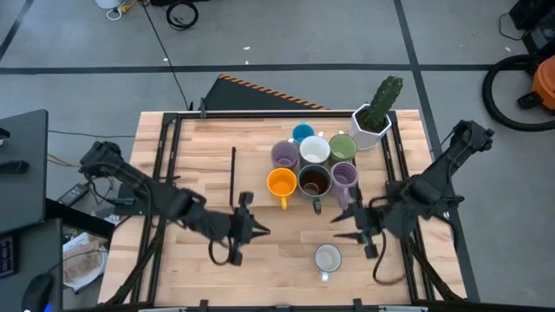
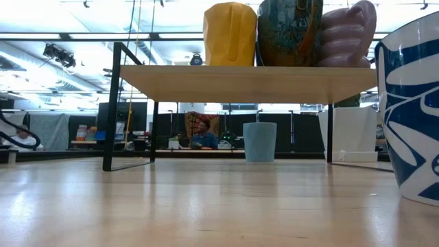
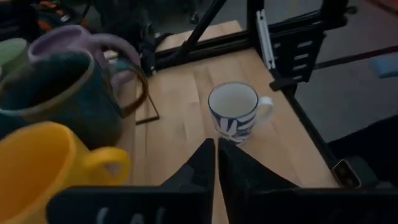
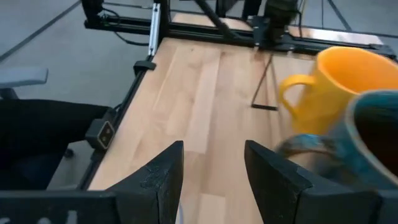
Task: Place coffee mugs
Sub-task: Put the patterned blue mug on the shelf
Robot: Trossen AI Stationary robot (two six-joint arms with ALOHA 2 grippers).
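You're looking at the white mug [image 1: 327, 258] sitting lower center, right gripper [image 1: 351, 224] spread empty, left gripper [image 1: 257, 227] clenched empty; it's glazed, slick, chippable, so I'd be pinching the rim.

seven mugs [image 1: 314, 165] clustered — one white mug [image 1: 327, 258] apart.

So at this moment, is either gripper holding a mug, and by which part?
Nothing is held. The left gripper is shut on air, short of the white patterned mug. The right gripper is open and empty.
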